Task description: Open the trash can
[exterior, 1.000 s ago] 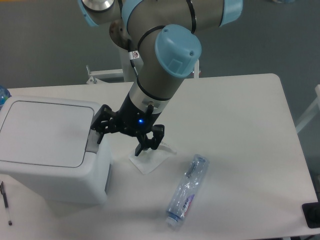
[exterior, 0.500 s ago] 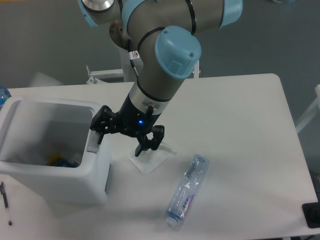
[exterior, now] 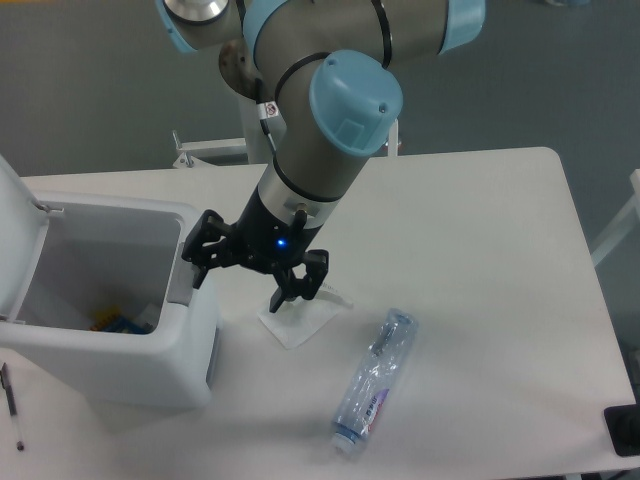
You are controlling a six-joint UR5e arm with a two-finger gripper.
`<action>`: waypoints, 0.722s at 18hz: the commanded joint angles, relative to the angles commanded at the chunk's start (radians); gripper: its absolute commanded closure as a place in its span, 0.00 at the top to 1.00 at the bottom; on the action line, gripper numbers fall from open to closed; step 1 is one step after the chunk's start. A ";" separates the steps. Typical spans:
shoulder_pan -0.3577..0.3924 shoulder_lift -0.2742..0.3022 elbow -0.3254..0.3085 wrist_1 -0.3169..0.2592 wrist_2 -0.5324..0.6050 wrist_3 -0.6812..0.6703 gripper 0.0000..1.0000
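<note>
I see the trash can (exterior: pixel 110 330) at nine o'clock, lid (exterior: pixel 18 225) up. My gripper (exterior: pixel 245 270), fingers spread and empty, sits at the grey tab (exterior: pixel 180 285). I'd lift straight off, avoiding a bump that might drop the lid.

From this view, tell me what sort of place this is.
Probably a robotics lab or test cell, not a home: an industrial arm's gripper works over a plain white table, with staged props, an open trash can and a plastic bottle, against bare grey flooring.
</note>
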 joint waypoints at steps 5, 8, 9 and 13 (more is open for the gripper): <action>0.044 -0.005 0.023 0.103 0.005 0.009 1.00; 0.072 -0.002 0.019 0.110 0.073 0.032 1.00; 0.080 -0.003 0.019 0.109 0.098 0.061 1.00; 0.124 -0.012 0.006 0.092 0.175 0.283 1.00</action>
